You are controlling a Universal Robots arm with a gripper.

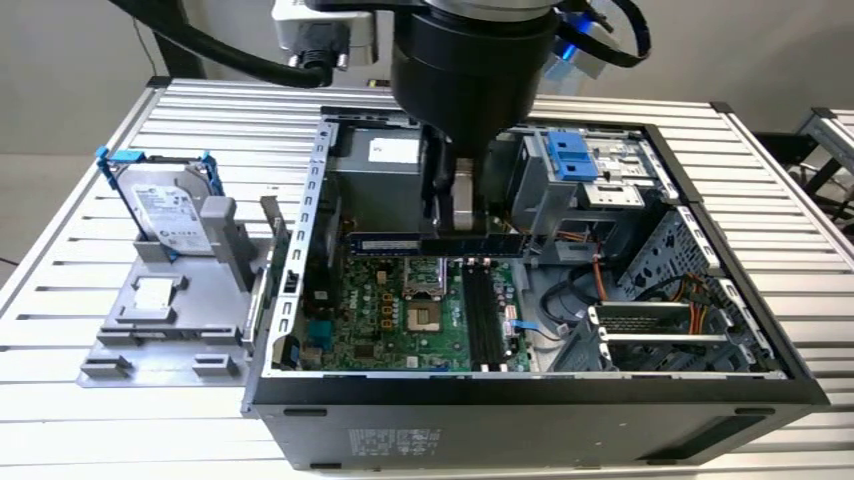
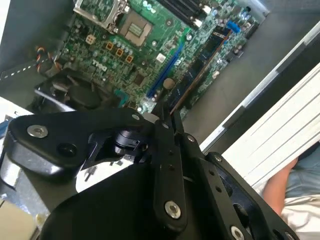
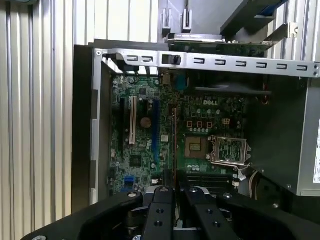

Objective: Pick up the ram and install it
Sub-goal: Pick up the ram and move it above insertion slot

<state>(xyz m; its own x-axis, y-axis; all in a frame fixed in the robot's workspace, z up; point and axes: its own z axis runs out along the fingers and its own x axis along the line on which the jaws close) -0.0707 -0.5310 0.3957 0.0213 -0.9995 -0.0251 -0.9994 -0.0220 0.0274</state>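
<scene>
The matte black, bolted metal tool (image 1: 453, 230) is clamped on the thin, flat, dark blue ram stick (image 1: 387, 241), holding it level above the green motherboard (image 1: 374, 320) inside the open black case (image 1: 534, 420), which stands on a ribbed aluminium surface (image 1: 134, 430).

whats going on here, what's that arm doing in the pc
A single robot arm is working over an open computer case. Its tool is shut on the ram, holding it in the air above the motherboard. The stick is not yet in the black slots.
</scene>
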